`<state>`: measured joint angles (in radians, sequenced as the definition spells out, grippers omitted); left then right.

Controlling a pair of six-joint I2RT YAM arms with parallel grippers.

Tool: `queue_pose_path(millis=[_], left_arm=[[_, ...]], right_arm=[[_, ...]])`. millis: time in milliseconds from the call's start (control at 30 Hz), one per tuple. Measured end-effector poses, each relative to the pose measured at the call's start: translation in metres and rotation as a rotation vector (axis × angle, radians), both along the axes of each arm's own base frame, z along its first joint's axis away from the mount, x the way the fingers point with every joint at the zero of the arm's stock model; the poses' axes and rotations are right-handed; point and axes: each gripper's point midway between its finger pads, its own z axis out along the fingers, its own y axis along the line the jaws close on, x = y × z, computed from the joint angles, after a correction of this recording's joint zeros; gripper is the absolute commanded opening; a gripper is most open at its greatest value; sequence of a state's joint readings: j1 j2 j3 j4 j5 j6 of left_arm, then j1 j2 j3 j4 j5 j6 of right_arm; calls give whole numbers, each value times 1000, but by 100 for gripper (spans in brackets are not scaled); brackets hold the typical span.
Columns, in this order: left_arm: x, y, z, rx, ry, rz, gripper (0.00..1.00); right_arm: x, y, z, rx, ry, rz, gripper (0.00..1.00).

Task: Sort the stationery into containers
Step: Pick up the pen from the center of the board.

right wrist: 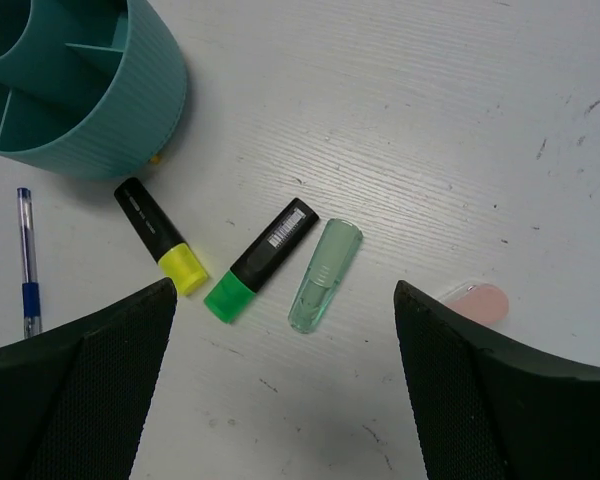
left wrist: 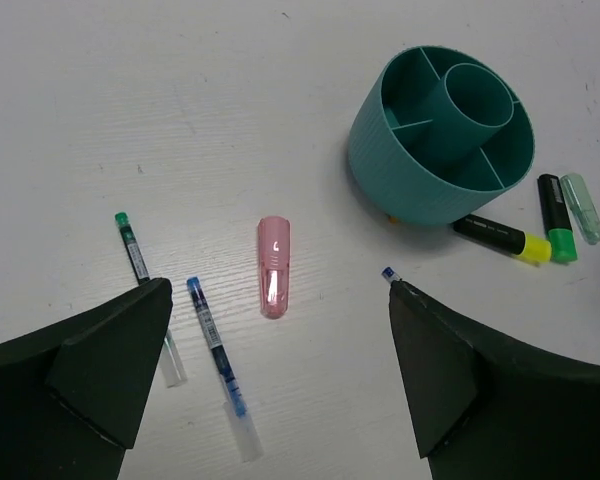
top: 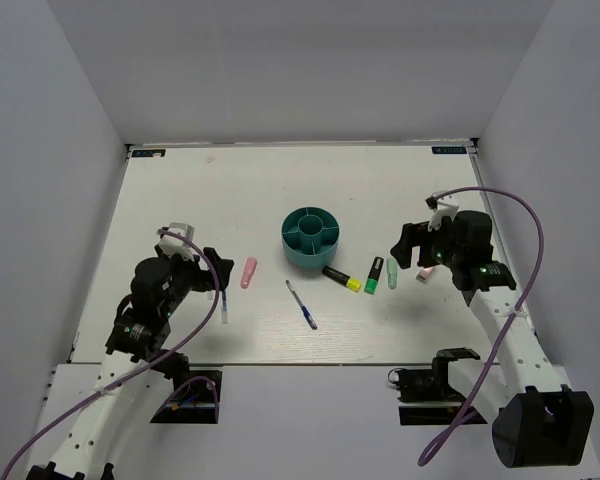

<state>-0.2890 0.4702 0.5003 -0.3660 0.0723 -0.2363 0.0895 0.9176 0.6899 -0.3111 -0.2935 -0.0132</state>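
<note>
The round teal organizer [top: 311, 237] stands mid-table and looks empty. A pink marker [top: 249, 272] and a thin blue pen [top: 301, 304] lie to its front left. A black marker with yellow cap [top: 341, 278], a black marker with green cap [top: 374, 274] and a pale green marker [top: 392, 272] lie to its front right. My left gripper [top: 217, 275] is open and empty above a blue pen [left wrist: 218, 350] and a green-tipped pen [left wrist: 135, 245], with the pink marker [left wrist: 274, 266] ahead. My right gripper [right wrist: 285, 300] is open and empty over the pale green marker [right wrist: 325, 275]. A second pink marker [right wrist: 477, 302] is half hidden by its finger.
White walls close in the table on the left, right and back. The organizer [left wrist: 440, 135] sits ahead and to the right of the left gripper, and at the upper left of the right wrist view [right wrist: 80, 90]. Purple cables trail from both arms.
</note>
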Motion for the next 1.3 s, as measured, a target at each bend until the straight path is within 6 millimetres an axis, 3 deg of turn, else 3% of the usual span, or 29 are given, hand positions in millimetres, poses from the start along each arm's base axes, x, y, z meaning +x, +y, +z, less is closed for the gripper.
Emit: queue_pose_path(millis=[133, 233, 333, 367, 433, 467, 500, 533, 567, 600, 633, 667, 700, 733, 767, 800, 833, 867, 967, 1133, 1300], left_arm=[[0, -1, -3, 4, 11, -2, 92], [2, 1, -14, 16, 56, 21, 75], [3, 10, -33, 55, 145, 75, 44], [3, 14, -39, 66, 179, 103, 23], [5, 23, -46, 94, 242, 164, 7], [7, 28, -49, 112, 269, 195, 5], [8, 31, -51, 124, 290, 220, 5], [8, 35, -53, 139, 313, 245, 13], [9, 40, -54, 149, 334, 275, 27], [10, 44, -56, 159, 358, 304, 49], [10, 47, -59, 163, 391, 328, 60], [11, 50, -62, 162, 420, 351, 70], [14, 53, -65, 160, 449, 374, 74], [17, 56, -70, 154, 481, 397, 75], [19, 57, -76, 156, 516, 411, 72], [23, 60, -80, 160, 550, 426, 56], [27, 61, -86, 161, 586, 437, 50], [31, 62, -91, 177, 628, 438, 46], [50, 62, -108, 210, 715, 425, 38], [73, 57, -135, 254, 805, 390, 42], [95, 54, -149, 277, 842, 377, 46]], right_arm=[[-2, 2, -1, -27, -15, 53, 90], [-7, 0, -6, -83, 1, 108, 90], [-10, -6, -9, -159, 57, 149, 90], [-9, -8, -8, -184, 61, 162, 90], [-8, -12, -5, -227, 50, 178, 90], [-11, -12, -4, -239, 42, 198, 90], [-14, -11, -4, -246, 35, 222, 90], [-17, -10, -4, -250, 25, 243, 18], [-22, -7, -6, -251, 12, 274, 0], [-25, -4, -7, -234, 11, 290, 0], [-28, 0, -8, -214, 16, 300, 0], [-29, 3, -9, -203, 17, 310, 19], [-30, 6, -10, -183, 32, 310, 55], [-30, 9, -11, -167, 43, 314, 75], [-30, 11, -13, -154, 56, 316, 72], [-30, 13, -16, -150, 69, 323, 59], [-30, 15, -17, -146, 82, 334, 12], [-29, 18, -18, -139, 91, 341, 0], [-31, 24, -19, -114, 112, 346, 0], [-32, 26, -18, -105, 112, 342, 6], [-32, 26, -18, -104, 116, 338, 7]])
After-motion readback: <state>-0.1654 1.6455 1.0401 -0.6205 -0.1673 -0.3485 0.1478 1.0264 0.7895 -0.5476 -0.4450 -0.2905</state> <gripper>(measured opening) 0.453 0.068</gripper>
